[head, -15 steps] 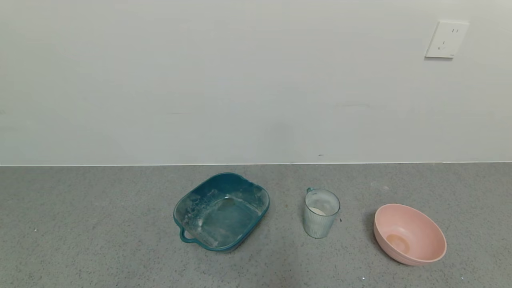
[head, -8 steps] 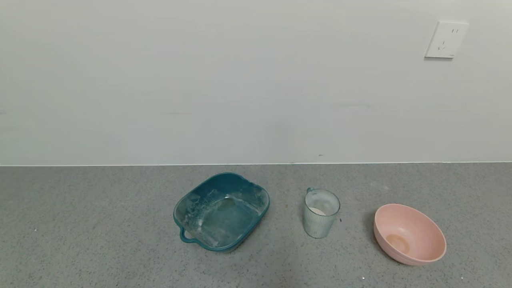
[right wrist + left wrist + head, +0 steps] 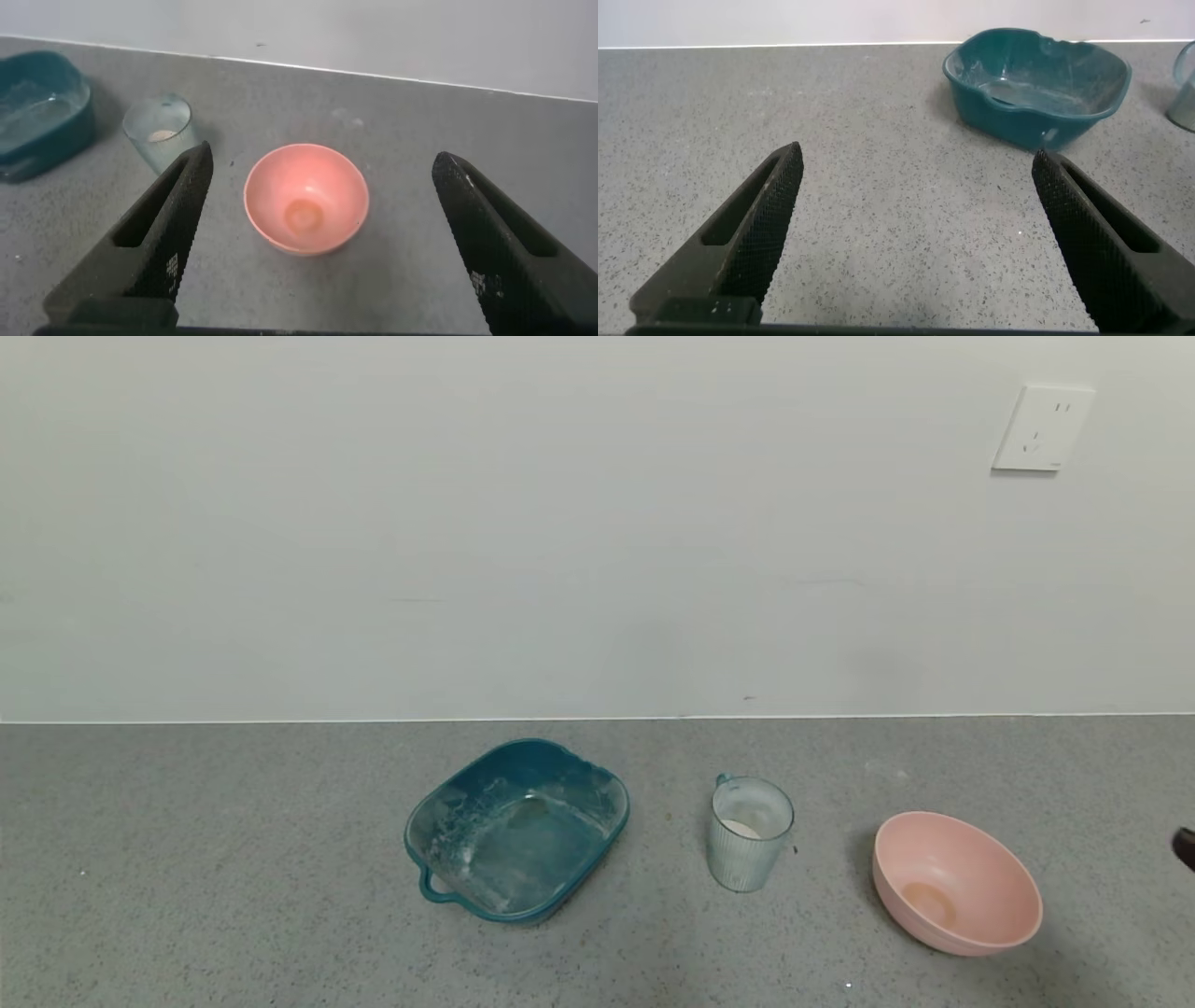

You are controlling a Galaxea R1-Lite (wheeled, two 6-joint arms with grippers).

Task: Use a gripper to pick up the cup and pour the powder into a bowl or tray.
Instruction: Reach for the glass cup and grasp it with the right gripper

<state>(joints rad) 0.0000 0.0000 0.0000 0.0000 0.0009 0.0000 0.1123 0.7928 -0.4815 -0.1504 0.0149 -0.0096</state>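
Observation:
The ribbed clear cup (image 3: 750, 835) stands upright on the grey counter, with a little white powder (image 3: 742, 828) in its bottom. To its right sits the pale pink bowl (image 3: 957, 882), with no powder showing in it. My right gripper (image 3: 321, 157) hovers open above and in front of the bowl (image 3: 306, 198), which shows between its fingers, while the cup (image 3: 161, 131) lies beyond one finger. In the head view only a dark tip of the right arm (image 3: 1184, 847) shows at the right edge. My left gripper (image 3: 916, 154) is open over bare counter, well away from the cup (image 3: 1186, 89).
A teal rounded-square tray (image 3: 516, 831) with a handle and white dust inside sits left of the cup. It also shows in the left wrist view as the tray (image 3: 1036, 84). A white wall with a socket (image 3: 1041, 427) backs the counter.
A dark tip of the right arm has come into the head view at the right edge. Cup, bowl and tray have not moved.

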